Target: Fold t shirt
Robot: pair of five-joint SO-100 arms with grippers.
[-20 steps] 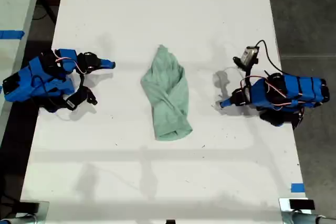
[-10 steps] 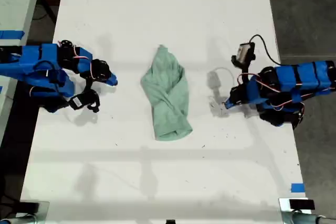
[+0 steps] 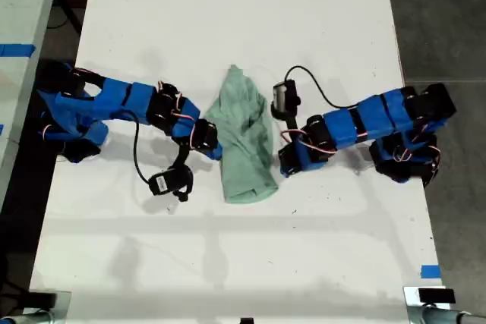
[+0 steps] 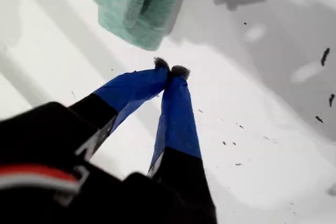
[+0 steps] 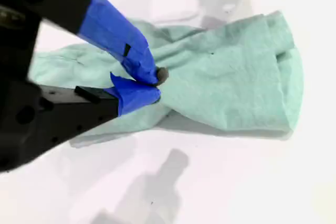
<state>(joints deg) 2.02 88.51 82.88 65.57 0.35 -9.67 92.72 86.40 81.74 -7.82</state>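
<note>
Exterior view: the rumpled t shirt [image 3: 244, 140] lies mid-worktop [image 3: 228, 20], an arm reaching in from each side.

First wrist view: my first end effector [image 4: 169, 70] has its tips pressed together over bare worktop, just short of the shirt's edge.

Second wrist view: my second end effector [image 5: 155, 85] hangs nearly closed over the shirt; whether it pinches fabric I cannot tell.
</note>
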